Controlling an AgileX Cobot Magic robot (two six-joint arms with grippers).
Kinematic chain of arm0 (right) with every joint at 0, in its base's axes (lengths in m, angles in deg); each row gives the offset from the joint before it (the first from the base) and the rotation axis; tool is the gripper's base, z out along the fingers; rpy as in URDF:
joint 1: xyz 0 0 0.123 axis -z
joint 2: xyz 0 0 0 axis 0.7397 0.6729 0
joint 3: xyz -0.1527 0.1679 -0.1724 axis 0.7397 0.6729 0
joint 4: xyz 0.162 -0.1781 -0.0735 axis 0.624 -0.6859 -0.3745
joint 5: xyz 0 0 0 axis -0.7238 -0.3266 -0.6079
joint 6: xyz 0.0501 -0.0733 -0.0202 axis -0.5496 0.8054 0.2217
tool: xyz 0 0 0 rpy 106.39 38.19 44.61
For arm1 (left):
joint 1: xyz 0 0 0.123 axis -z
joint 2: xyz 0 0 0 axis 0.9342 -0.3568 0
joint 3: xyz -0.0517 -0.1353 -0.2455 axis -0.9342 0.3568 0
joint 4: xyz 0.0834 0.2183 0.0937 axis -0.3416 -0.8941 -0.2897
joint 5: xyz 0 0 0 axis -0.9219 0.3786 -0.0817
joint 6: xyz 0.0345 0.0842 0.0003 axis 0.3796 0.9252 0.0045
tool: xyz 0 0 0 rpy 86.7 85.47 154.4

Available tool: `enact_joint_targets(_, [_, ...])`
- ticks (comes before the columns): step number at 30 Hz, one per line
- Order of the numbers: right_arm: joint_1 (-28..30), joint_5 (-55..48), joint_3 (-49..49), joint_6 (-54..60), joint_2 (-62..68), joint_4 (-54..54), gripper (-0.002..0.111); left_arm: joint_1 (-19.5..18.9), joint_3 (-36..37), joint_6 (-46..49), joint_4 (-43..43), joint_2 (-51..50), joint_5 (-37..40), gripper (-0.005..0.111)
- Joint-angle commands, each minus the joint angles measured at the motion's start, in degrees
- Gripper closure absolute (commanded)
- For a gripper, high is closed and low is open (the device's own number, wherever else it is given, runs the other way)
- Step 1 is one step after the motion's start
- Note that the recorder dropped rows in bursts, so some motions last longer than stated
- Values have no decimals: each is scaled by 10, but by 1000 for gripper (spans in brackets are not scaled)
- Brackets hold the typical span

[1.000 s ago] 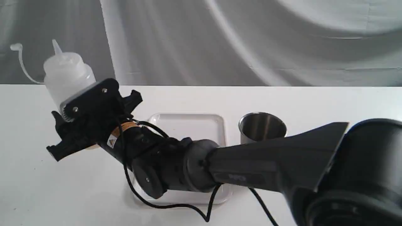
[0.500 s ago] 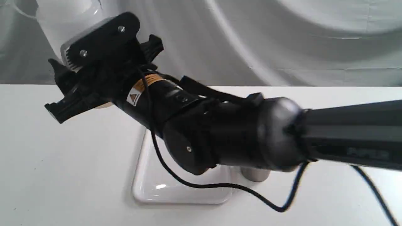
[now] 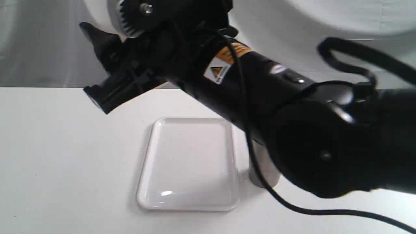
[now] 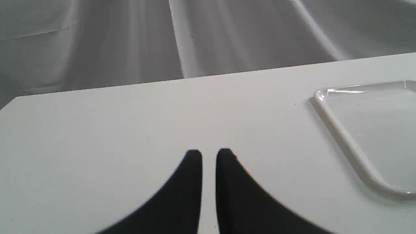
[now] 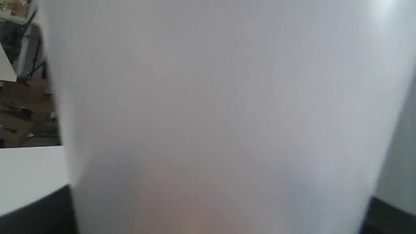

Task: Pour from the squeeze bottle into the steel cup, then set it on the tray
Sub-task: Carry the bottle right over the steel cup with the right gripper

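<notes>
My right gripper [image 3: 125, 18] is raised high over the table's back left, shut on the squeeze bottle [image 3: 97, 14]. Only a white patch of the bottle shows at the top edge of the exterior view. In the right wrist view the bottle's whitish body [image 5: 221, 113] fills the picture between the dark fingers [image 5: 35, 211]. The tray [image 3: 191, 208] lies flat in the middle of the table with nothing on it. The steel cup [image 3: 261, 170] stands just right of it, mostly hidden behind my right arm. My left gripper [image 4: 209, 156] hovers low over bare table, shut, with the tray's corner [image 4: 341, 133] off to one side.
My right arm [image 3: 292, 123] and its cable [image 3: 292, 208] cross the exterior view above the cup. A grey cloth backdrop [image 3: 48, 48] hangs behind the white table [image 3: 65, 156]. Boxes and clutter [image 5: 22, 107] show beyond the table edge in the right wrist view.
My right arm has lifted the bottle up past the top of the view and swung to the right. The tray is now uncovered and the arm hides most of the cup.
</notes>
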Motion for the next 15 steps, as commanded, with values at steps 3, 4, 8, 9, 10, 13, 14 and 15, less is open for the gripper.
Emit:
enact_joint_targets(3, [1,-9,45,83,-83,63,108,1,3,-1,-1,3,-4,98])
enact_joint_targets(4, [1,-9,51,104,-94,76,108,1,3,-1,-1,3,-4,98])
enact_joint_targets(8, [2,-3,79,186,-145,146,108,1,3,-1,-1,3,-4,98])
enact_joint_targets(9, [2,-3,84,204,-156,161,108,1,3,-1,-1,3,-4,98])
enact_joint_targets(10, [2,-5,88,230,-166,189,108,1,3,-1,-1,3,-4,98])
enact_joint_targets(13, [2,-18,91,292,-188,251,108,1,3,-1,-1,3,-4,98])
enact_joint_targets(14, [2,-27,91,327,-194,277,108,1,3,-1,-1,3,-4,98])
enact_joint_targets(15, [2,-36,91,363,-199,300,108,1,3,-1,-1,3,-4,98])
